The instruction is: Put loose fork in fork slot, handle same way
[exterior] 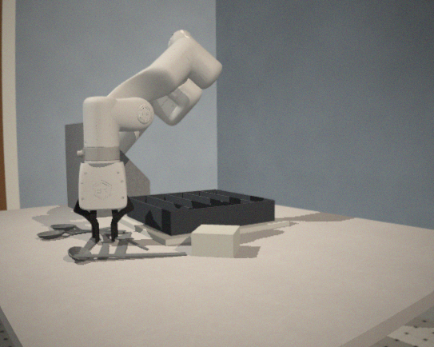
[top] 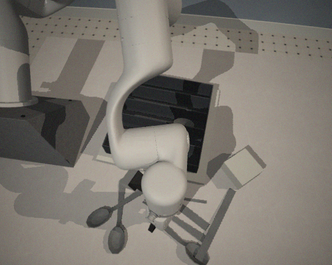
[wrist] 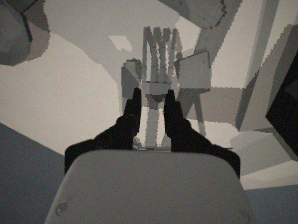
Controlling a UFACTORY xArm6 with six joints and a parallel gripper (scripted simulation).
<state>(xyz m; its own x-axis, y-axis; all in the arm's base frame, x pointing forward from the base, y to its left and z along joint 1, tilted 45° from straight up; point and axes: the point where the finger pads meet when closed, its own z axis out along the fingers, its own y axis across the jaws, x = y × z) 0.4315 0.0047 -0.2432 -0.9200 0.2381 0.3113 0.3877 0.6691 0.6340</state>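
Observation:
The loose fork (wrist: 159, 52) (exterior: 121, 247) lies flat on the counter, with its tines pointing away from my wrist camera. My gripper (wrist: 153, 98) (exterior: 104, 239) (top: 155, 224) is down at the counter. Its fingers are partly open and straddle the fork's handle, one on each side, without clamping it. The dark slotted tray (top: 205, 122) (exterior: 225, 213) (wrist: 286, 107) stands just beyond the gripper. My arm covers much of the tray in the top view, and I cannot make out the forks in its slots.
Two spoons (top: 99, 216) (top: 117, 239) lie left of the gripper. A third spoon (top: 197, 253) (exterior: 78, 253) lies in front, its long handle reaching toward a white block (top: 244, 169) (exterior: 215, 240) (wrist: 195, 70) by the tray's near corner. The robot base (top: 7, 76) stands at the far left.

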